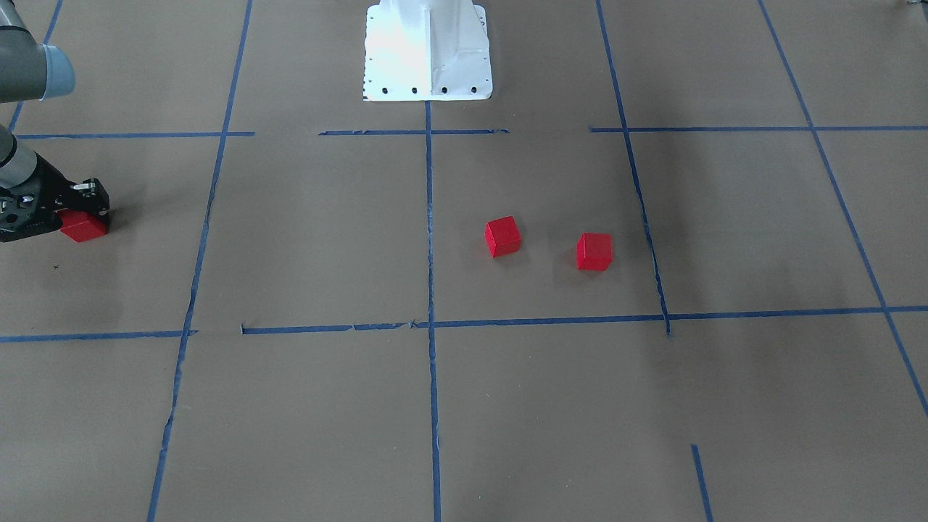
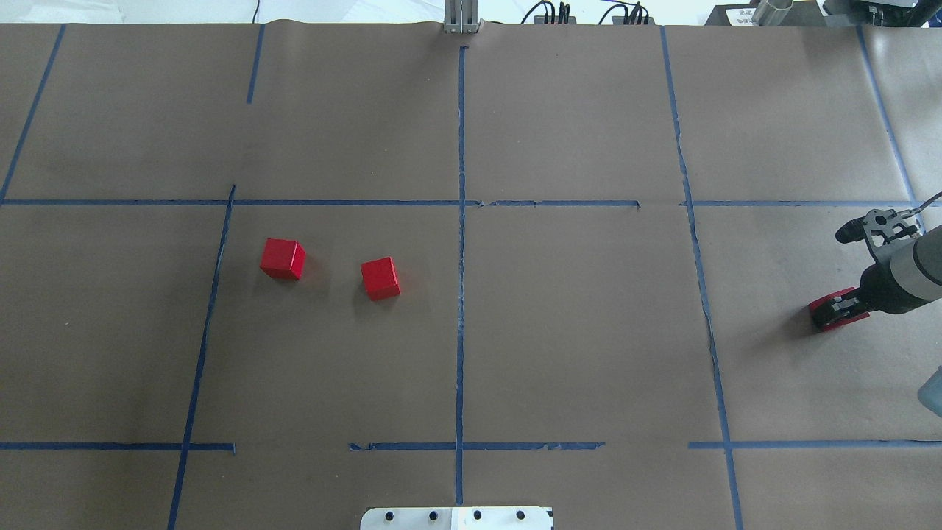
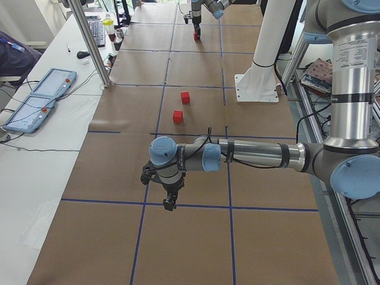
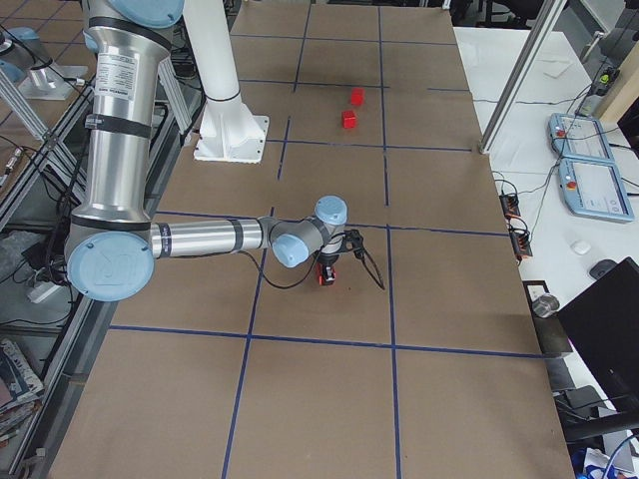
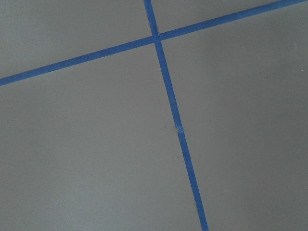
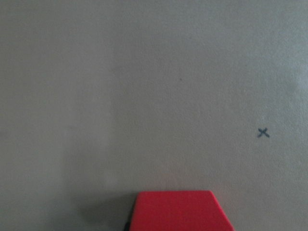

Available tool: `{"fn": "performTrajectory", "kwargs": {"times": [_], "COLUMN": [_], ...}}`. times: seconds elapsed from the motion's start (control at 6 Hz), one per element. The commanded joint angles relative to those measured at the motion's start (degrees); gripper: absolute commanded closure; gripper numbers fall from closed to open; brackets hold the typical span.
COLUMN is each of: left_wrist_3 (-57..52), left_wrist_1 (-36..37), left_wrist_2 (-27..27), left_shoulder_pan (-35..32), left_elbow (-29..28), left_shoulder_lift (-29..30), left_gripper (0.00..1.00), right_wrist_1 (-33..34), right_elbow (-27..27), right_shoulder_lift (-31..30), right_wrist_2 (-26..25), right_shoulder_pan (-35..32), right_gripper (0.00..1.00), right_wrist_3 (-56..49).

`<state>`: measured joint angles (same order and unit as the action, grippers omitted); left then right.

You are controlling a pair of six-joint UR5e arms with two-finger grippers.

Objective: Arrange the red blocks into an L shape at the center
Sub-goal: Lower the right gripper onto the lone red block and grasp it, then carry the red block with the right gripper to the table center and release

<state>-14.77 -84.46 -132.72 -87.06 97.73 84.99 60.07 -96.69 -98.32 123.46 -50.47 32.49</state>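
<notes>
Currently in the pick step. Right gripper [image 2: 837, 308] is closing on the third red block [image 1: 85, 228], low over the bench [image 2: 589, 331] at the robot's far right. The near-centre block [image 2: 380, 277] and outer block [image 2: 282, 258] sit apart, left of the centre tape line [image 2: 461, 294]. Can't tell whether the left gripper [image 3: 169, 202] is open or closed. Next, I'd say: lift, carry to centre, set down flush; the other two need closing up.

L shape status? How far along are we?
Done: nothing, no L yet. The outer block and inner block lie apart on the robot's left of the centre tape line. In hand: right end effector is at the third block, far right; grip unconfirmed. Remaining: bring all three together at centre.
</notes>
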Motion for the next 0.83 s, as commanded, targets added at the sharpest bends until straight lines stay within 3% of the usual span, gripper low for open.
{"fn": "performTrajectory", "kwargs": {"times": [0.0, 0.17, 0.33, 0.67], "left_wrist_3": [0.00, 0.00, 0.00, 0.00], "left_wrist_1": [0.00, 0.00, 0.00, 0.00], "left_wrist_2": [0.00, 0.00, 0.00, 0.00], "left_shoulder_pan": [-0.04, 0.05, 0.05, -0.04], "left_elbow": [0.00, 0.00, 0.00, 0.00], "left_shoulder_lift": [0.00, 0.00, 0.00, 0.00], "left_gripper": [0.00, 0.00, 0.00, 0.00], "right_wrist_1": [0.66, 5.71, 16.03, 24.63], "right_elbow": [-3.04, -7.07, -9.28, -8.43], "right_shoulder_lift": [0.15, 2.58, 11.14, 28.81], "right_wrist_2": [0.29, 0.64, 0.56, -2.67], "right_shoulder_pan": [0.20, 0.20, 0.37, 9.99], "right_gripper": [0.83, 0.84, 0.83, 0.81], "right_wrist_3": [0.29, 0.64, 5.95, 22.44]}}
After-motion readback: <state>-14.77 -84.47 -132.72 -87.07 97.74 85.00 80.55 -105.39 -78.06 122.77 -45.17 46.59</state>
